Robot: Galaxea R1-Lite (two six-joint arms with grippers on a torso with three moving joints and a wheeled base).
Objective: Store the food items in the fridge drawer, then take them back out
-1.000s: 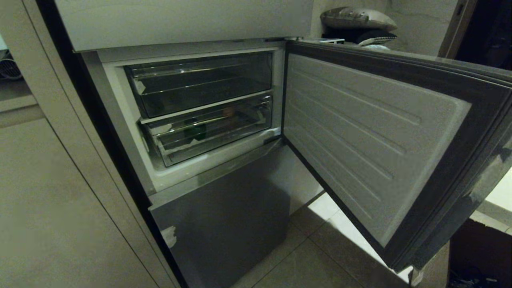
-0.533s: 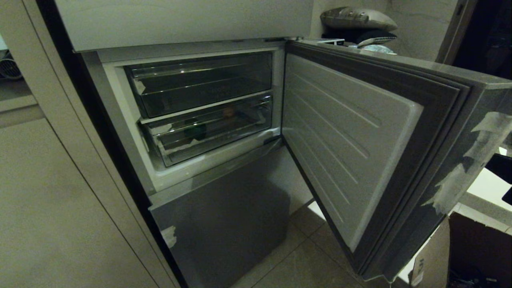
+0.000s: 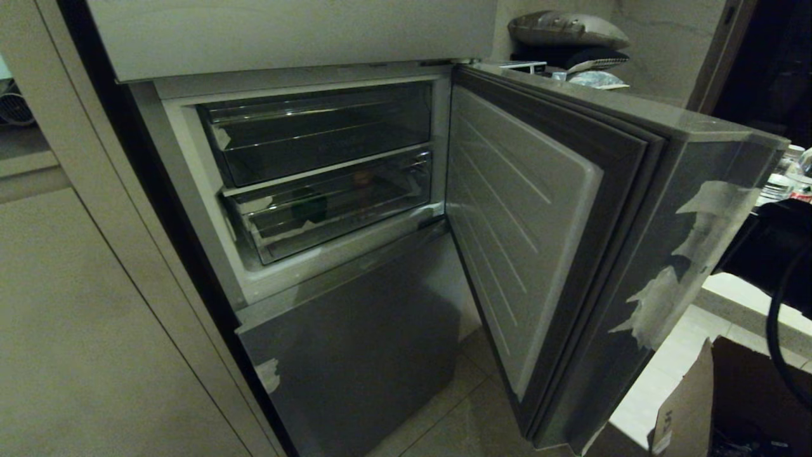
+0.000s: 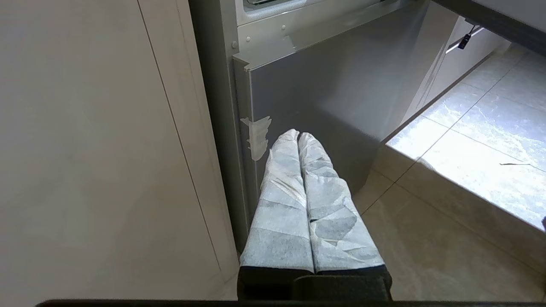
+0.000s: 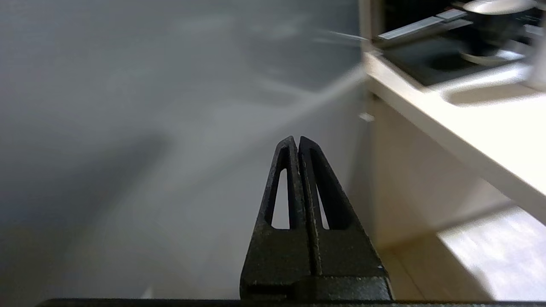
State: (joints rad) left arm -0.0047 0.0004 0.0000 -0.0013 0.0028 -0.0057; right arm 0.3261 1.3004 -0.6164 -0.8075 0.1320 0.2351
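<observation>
My right gripper point(image 5: 297, 140), pressed together and empty, faces the grey fridge door point(image 5: 149, 106); left gripper point(image 4: 297, 135) likewise closed, parked low.

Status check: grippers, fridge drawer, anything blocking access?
Left gripper shut, parked low. Right gripper shut, empty, by fridge door. Fridge drawer pushed in. Door half-open, partly crowding access.

the fridge door point(image 3: 526, 209) stands partly open, swung across the right side of the compartment mouth, so the way in narrows from that side. straight ahead the fridge drawer point(image 3: 330, 209) and the smoky bin point(image 3: 317, 130) above it sit pushed in, fronts unblocked. a cardboard box point(image 3: 691, 406) crowds the floor beyond the door.
</observation>
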